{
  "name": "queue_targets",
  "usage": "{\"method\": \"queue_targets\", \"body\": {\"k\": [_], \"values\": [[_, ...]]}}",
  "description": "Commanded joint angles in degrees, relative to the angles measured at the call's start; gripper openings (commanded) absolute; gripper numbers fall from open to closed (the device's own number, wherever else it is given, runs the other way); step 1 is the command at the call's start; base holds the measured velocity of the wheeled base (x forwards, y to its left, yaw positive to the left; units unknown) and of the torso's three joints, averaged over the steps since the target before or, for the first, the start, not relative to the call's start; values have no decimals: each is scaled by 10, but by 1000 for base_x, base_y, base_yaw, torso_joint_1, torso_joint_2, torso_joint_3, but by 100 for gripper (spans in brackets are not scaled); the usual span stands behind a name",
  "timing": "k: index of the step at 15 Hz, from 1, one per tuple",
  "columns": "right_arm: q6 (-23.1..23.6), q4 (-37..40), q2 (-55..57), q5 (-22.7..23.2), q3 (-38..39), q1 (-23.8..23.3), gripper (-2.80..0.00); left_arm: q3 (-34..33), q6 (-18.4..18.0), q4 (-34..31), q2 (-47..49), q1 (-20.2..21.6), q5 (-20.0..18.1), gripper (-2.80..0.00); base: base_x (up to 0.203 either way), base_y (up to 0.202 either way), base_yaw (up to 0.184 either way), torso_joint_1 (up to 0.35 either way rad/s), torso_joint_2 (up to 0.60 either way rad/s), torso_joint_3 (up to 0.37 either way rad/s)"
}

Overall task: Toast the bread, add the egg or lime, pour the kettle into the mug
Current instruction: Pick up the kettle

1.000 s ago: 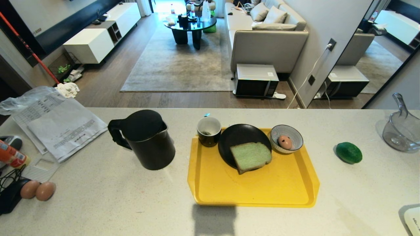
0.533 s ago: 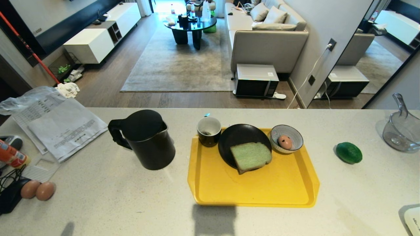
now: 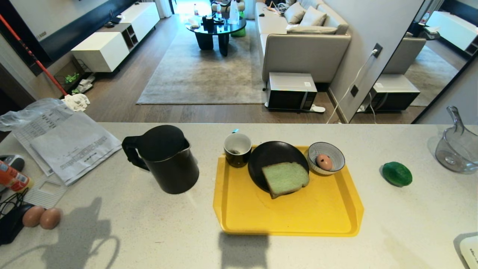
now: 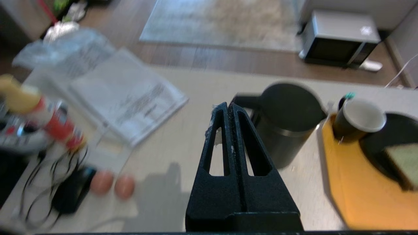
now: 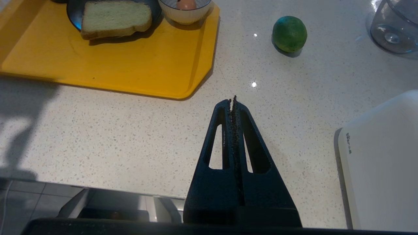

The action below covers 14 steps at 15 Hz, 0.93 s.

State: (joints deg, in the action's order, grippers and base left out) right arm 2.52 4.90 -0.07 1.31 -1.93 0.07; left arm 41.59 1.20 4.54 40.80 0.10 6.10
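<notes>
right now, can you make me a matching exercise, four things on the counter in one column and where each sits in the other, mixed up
Things:
1. bread
2. egg
3. lime
4. mug

Places:
a. bare counter, right of the tray
b. on the black plate
c. far left corner of the yellow tray
d. in the striped bowl

Pairs: 1-b, 2-d, 3-a, 4-c

left claw (image 4: 228,106): black, tapered, slotted fingers | right claw (image 5: 232,99): black, gritty inner pads

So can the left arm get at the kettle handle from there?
Probably yes: the kettle turns its handle toward the robot's left, with bare counter before the left gripper, whose jaws are shut.
</notes>
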Motion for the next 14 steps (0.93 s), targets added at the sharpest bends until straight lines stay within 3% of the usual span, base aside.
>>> {"method": "queue_targets", "body": {"k": [1, 4, 7, 10, 14], "values": [[0, 0, 1, 0, 0, 0, -280, -24, -27, 93, 51, 1, -31, -280, 0, 0, 0, 0, 0, 0], [0, 0, 1, 0, 0, 0, -280, -152, -33, 144, 16, -8, -69, -280, 0, 0, 0, 0, 0, 0], [0, 0, 1, 0, 0, 0, -280, -263, -35, 244, 12, -23, -109, -280, 0, 0, 0, 0, 0, 0], [0, 0, 1, 0, 0, 0, -280, -357, -32, 418, 123, -19, -117, -280, 0, 0, 0, 0, 0, 0], [0, 0, 1, 0, 0, 0, -280, -394, 14, 551, 254, -2, -136, -280, 0, 0, 0, 0, 0, 0]]}}
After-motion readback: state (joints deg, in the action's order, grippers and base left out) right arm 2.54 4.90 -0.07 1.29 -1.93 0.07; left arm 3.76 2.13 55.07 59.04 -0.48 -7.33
